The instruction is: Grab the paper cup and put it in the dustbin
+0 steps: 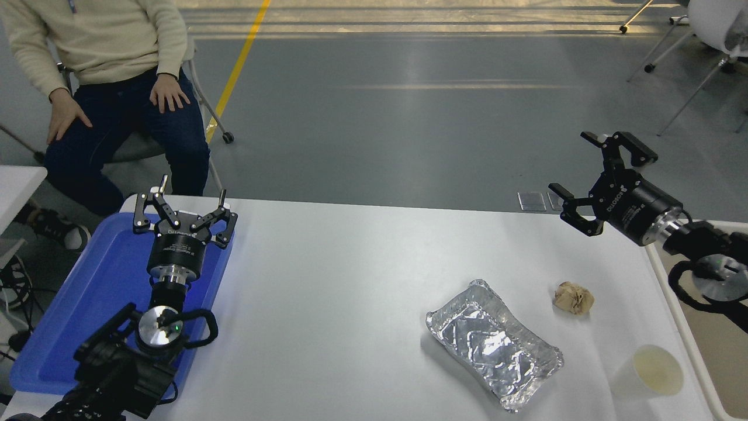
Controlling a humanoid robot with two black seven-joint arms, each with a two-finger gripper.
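**Cup upright at near right corner, right tool raised and empty**

Paper cup [650, 376] standing upright on the white bench [350, 280] at the near right corner, mouth facing up, long axis vertical, cream inside showing. Just left of the dustbin [684, 333], whose pale rim runs along the bench's right edge; most of the bin cut off by the frame. Nothing touching the cup.

Right tool [593, 175] held in the air over the far right corner of the bench, well apart from the cup, pointing left and away. Fingers spread wide, nothing between them. Right arm entering from the right edge above the bin.

Foil tray [494, 344] lying flat to the left of the cup, long axis running diagonally from far left to near right. Crumpled tan paper ball [574, 297] beyond the cup, between the foil tray and the bin rim, touching neither.

Left tool [186, 202] parked at the left over the blue tray [76, 316], pointing away, fingers spread, empty.

Person [111, 76] seated on a chair beyond the far left corner, hands resting on thighs.
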